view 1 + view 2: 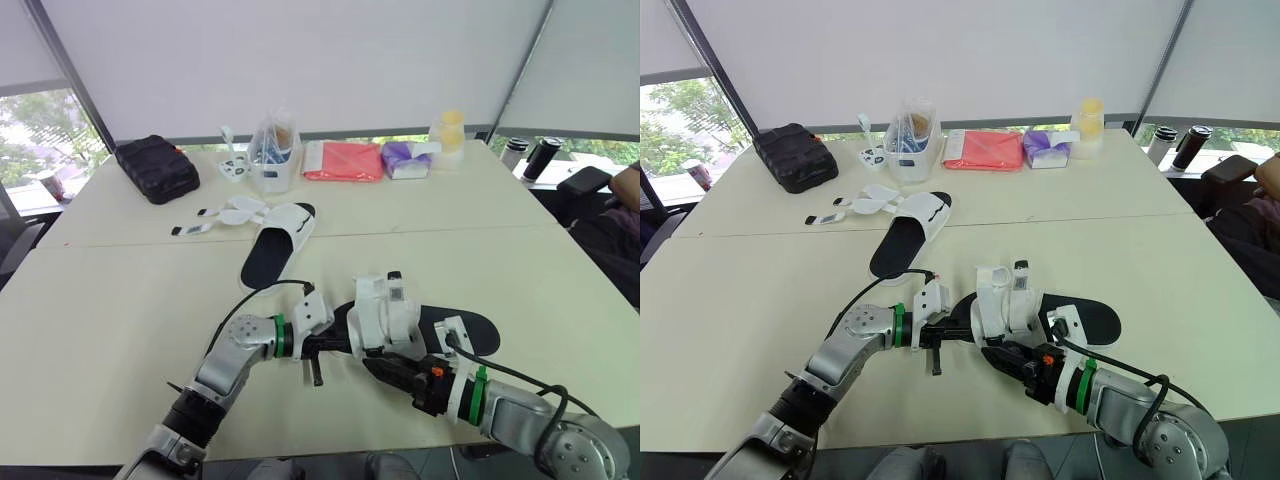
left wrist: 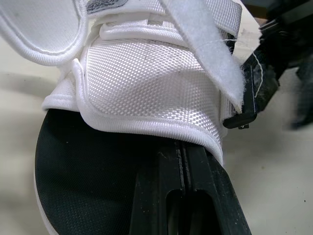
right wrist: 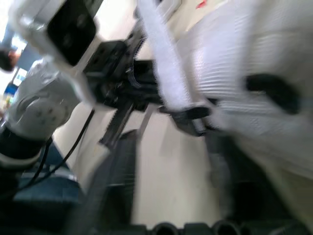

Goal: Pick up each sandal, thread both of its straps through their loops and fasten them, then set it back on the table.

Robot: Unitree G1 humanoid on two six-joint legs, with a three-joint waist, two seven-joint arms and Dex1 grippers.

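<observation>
**Left tool** [image 1: 320, 350] is closed, its two black fingers [image 2: 151, 196] meeting tip to tip over the black insole at the toe end of the near sandal [image 1: 470, 332]. **Right tool** [image 1: 386, 368] sits against the side of that sandal, below its white upper [image 1: 385, 312]; it is partly open and closing. One white strap [image 2: 205, 54] lies slanted across the woven upper. This sandal is near the front edge of the tabletop [image 1: 120, 300], between the two tools. The second sandal [image 1: 272, 245] lies flat farther back, well apart, with its straps [image 1: 215, 215] spread open to the left. Along the far edge stand a black case [image 1: 155, 168], a clear container [image 1: 275, 152], a red packet [image 1: 343, 160] and a purple packet [image 1: 405, 158].
</observation>
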